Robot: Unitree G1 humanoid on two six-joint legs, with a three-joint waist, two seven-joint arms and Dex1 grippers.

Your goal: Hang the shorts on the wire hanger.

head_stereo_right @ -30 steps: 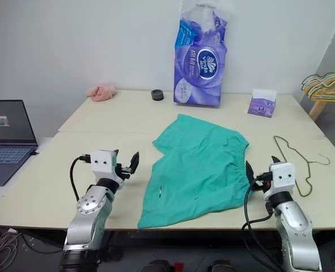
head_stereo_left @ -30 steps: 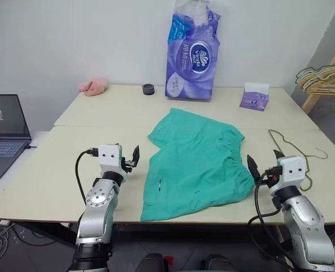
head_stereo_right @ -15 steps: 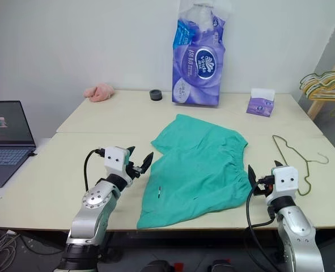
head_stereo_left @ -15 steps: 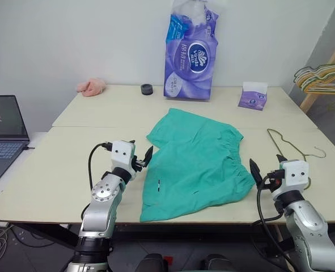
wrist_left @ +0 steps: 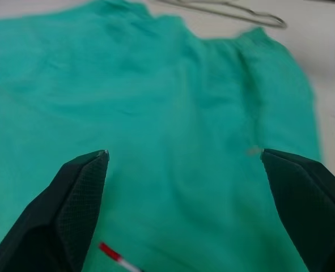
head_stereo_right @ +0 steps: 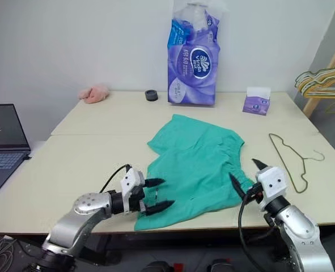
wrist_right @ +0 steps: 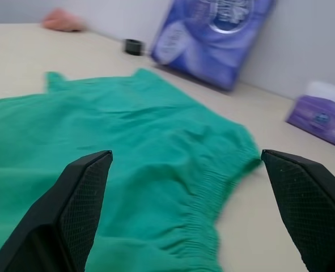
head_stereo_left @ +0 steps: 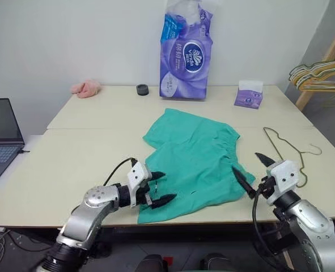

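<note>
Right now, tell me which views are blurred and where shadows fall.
Left wrist view: the shorts and wire hanger are soft and smeared. Right wrist view: the purple pack and tissue box are out of focus. Eye views: sharp, even light, faint shadows under the left gripper.

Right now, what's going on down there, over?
Both pincers open: left pincer at the shorts' near edge, right pincer by the waistband. Shorts flat on table. Wire hanger untouched. Nothing in the way.

Readable text: one brand mark, barely legible

The tall purple tissue pack (head_stereo_left: 182, 51), standing far beyond both hands at the back of the table (head_stereo_left: 88, 147), bears a dark oval logo that seems to read "Vinda"; the smaller print beneath it is too small to read.
</note>
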